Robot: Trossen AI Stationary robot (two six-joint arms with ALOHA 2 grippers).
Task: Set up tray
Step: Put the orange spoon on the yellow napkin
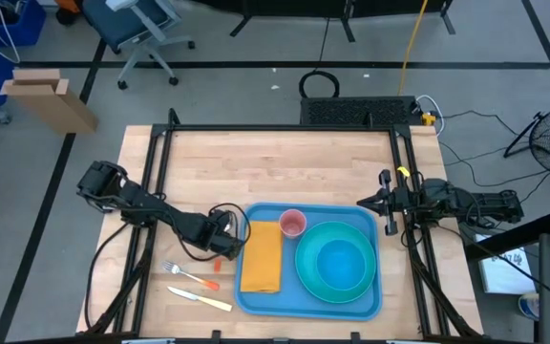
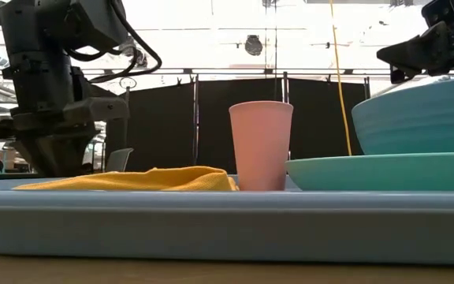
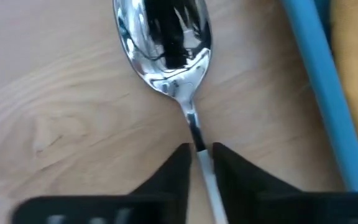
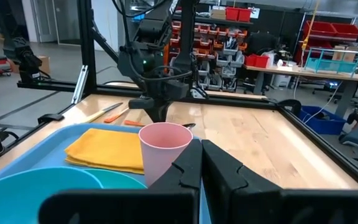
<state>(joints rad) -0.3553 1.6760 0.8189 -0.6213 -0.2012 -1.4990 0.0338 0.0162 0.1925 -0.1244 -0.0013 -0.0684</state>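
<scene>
The blue tray (image 1: 240, 302) lies at the table's near middle. It carries a folded yellow napkin (image 1: 262, 258), a pink cup (image 1: 293, 223) and a teal bowl (image 1: 337, 263) standing on a teal plate. My left gripper (image 1: 223, 244) is just off the tray's left rim, shut on a silver spoon (image 3: 166, 43) whose bowl points away from the fingers over the wood. My right gripper (image 1: 388, 212) waits shut above the tray's far right corner. My left gripper pinches the spoon's thin handle (image 3: 199, 144), just behind the bowl, between its two fingers (image 3: 179, 168). The fingers point down at the handle. The spoon rests on the table.
A fork (image 1: 178, 272) with an orange handle and a knife (image 1: 199, 298) lie on the wood left of the tray, near the table's near edge. The table's far half is bare wood. Black frame rails run along both sides.
</scene>
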